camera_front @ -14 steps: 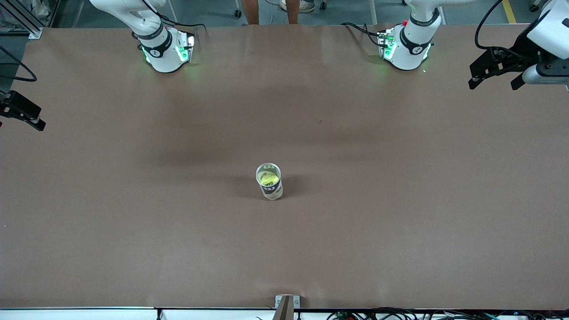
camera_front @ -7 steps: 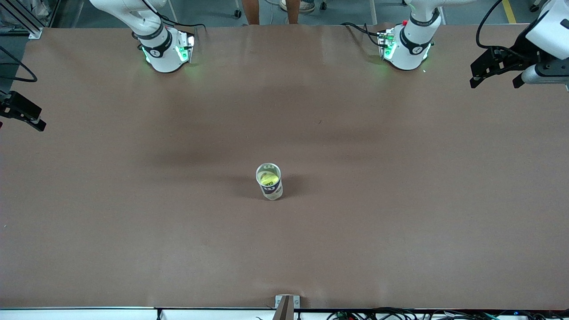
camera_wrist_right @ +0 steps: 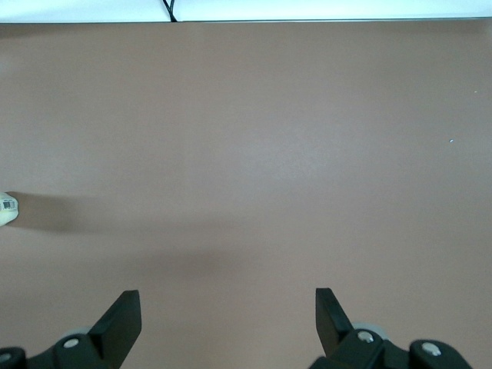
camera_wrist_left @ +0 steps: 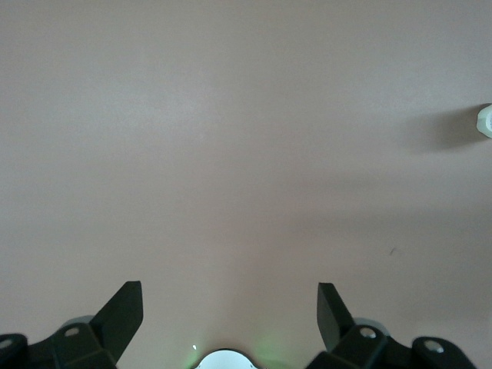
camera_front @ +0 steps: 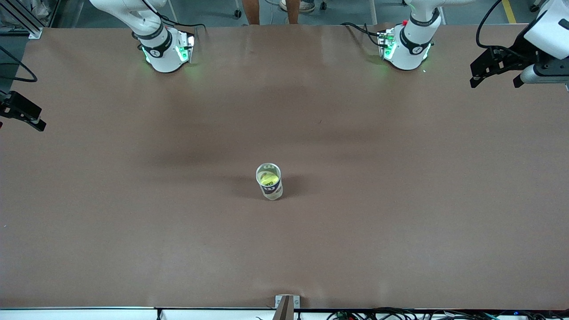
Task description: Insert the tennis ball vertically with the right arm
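Note:
A clear tennis ball can [camera_front: 272, 190] stands upright in the middle of the brown table, its mouth open upward. A yellow tennis ball [camera_front: 267, 179] sits inside it. A sliver of the can shows at the edge of the left wrist view [camera_wrist_left: 485, 121] and of the right wrist view [camera_wrist_right: 6, 208]. My right gripper [camera_wrist_right: 228, 307] is open and empty, up over the right arm's end of the table [camera_front: 26, 114]. My left gripper [camera_front: 495, 81] is open and empty over the left arm's end; its fingers [camera_wrist_left: 123, 311] frame bare table.
The two arm bases [camera_front: 166, 51] [camera_front: 406, 49] stand along the table edge farthest from the front camera. A small metal bracket [camera_front: 287, 303] sits at the table edge nearest the front camera. A white strip [camera_wrist_right: 246, 9] borders the table.
My left gripper has drifted slightly toward its end of the table. The can, the ball and my right gripper have not moved.

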`<state>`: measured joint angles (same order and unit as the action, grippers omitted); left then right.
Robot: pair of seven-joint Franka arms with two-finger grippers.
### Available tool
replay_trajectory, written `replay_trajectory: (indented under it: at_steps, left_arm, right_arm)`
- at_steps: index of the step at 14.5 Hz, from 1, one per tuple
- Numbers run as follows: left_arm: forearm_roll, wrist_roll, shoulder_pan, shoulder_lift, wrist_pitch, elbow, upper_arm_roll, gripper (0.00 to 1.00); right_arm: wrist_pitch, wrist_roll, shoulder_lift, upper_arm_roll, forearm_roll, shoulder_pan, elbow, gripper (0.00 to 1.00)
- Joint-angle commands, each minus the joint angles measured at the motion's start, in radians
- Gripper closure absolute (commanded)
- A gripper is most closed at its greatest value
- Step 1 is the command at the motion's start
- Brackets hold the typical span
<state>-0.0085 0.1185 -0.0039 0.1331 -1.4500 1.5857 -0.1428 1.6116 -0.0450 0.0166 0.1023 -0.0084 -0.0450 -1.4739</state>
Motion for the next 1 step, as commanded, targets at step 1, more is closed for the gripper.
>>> replay_trajectory:
  at_steps: [1]
  left_arm:
    - [0.021, -0.002, 0.002, 0.026, 0.005, 0.022, -0.006, 0.00]
  right_arm:
    - [-0.009, -0.007, 0.005, -0.012, -0.018, 0.014, 0.011, 0.00]
